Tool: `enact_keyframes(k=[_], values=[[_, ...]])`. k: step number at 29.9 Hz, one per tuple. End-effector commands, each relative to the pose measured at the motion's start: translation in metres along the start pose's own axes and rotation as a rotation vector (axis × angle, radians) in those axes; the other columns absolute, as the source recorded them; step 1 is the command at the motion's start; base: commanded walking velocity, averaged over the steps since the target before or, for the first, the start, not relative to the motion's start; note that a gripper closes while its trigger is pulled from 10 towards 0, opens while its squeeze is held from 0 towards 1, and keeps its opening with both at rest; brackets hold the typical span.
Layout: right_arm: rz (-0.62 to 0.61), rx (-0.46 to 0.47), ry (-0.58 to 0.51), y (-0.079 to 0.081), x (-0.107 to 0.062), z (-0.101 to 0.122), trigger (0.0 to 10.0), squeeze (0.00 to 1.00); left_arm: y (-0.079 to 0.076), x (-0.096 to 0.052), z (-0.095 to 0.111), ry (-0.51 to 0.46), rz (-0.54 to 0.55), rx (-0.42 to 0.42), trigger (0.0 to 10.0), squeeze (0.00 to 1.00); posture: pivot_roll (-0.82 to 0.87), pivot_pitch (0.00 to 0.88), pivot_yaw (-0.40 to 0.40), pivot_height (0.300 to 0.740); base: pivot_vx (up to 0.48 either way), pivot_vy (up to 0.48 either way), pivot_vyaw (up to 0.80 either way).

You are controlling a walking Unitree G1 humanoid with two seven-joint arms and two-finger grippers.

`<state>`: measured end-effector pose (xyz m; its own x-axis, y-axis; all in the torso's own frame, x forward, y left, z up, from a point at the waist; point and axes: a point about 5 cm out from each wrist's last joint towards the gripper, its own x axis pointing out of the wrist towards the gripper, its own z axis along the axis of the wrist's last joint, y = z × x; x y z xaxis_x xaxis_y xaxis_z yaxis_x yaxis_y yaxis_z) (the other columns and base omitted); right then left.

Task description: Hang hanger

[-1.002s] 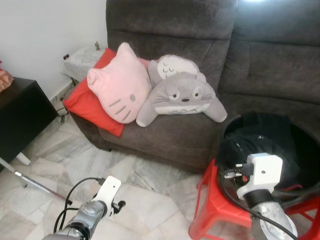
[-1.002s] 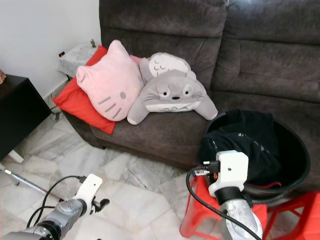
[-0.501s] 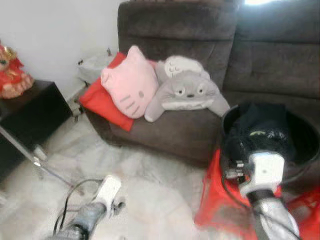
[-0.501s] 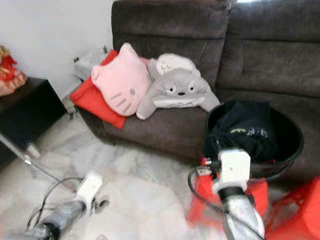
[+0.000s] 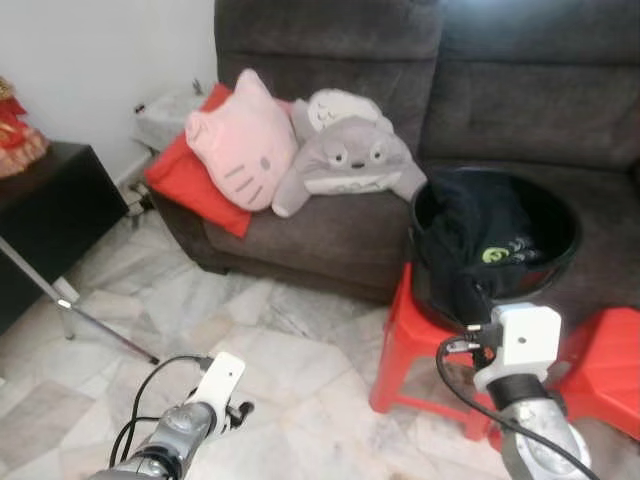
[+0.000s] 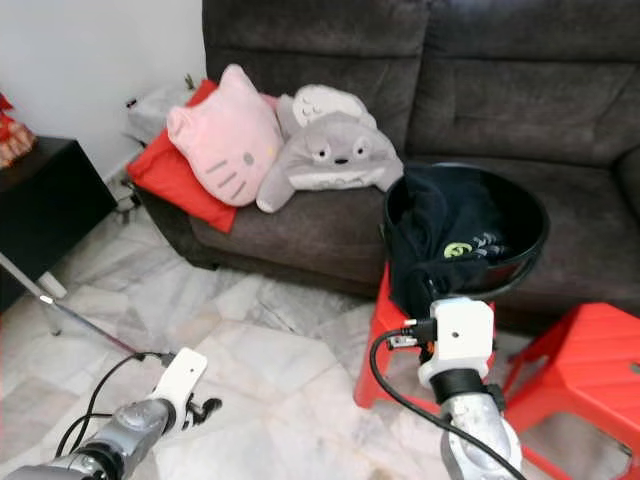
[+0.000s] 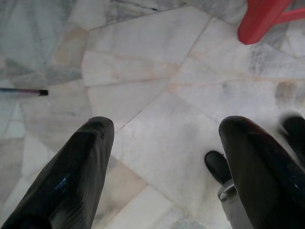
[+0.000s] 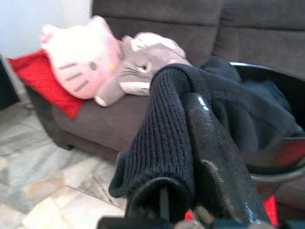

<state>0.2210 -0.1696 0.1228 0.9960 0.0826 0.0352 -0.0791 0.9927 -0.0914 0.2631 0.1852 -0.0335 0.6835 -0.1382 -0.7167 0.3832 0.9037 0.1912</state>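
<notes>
One black garment (image 8: 190, 109) in right pincer (image 8: 190, 157)

Ribbed black knit cloth (image 8: 167, 124), glossy claw (image 8: 209, 157)

The robot's left arm reached forward and low on its left side, and the left gripper (image 7: 164, 157) pointed down with its two black fingers (image 7: 71, 176) spread wide apart and nothing between them. The right arm was raised in front of the body on its right side, its white wrist block facing the head camera with a black cable looping beside it. The right gripper (image 8: 190, 157) had its fingers (image 8: 214, 157) closed on a fold of dark knitted cloth (image 8: 167, 124).
</notes>
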Motion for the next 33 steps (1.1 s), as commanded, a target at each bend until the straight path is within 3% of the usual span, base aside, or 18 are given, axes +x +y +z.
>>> enact_keyframes(k=[1,33], values=[[0.008,-0.014,-0.015,0.001,0.001,0.003,10.0,0.0,0.002,0.0,-0.001,0.007,0.004,-0.003,10.0,0.0,-0.24,0.0,0.102,0.74,-0.27,0.0,0.0],[-0.091,-0.054,0.005,-0.013,0.02,0.002,10.0,0.0,0.001,0.0,0.001,0.002,0.006,-0.009,10.0,0.0,-0.23,0.0,0.097,0.74,-0.271,0.0,0.0]])
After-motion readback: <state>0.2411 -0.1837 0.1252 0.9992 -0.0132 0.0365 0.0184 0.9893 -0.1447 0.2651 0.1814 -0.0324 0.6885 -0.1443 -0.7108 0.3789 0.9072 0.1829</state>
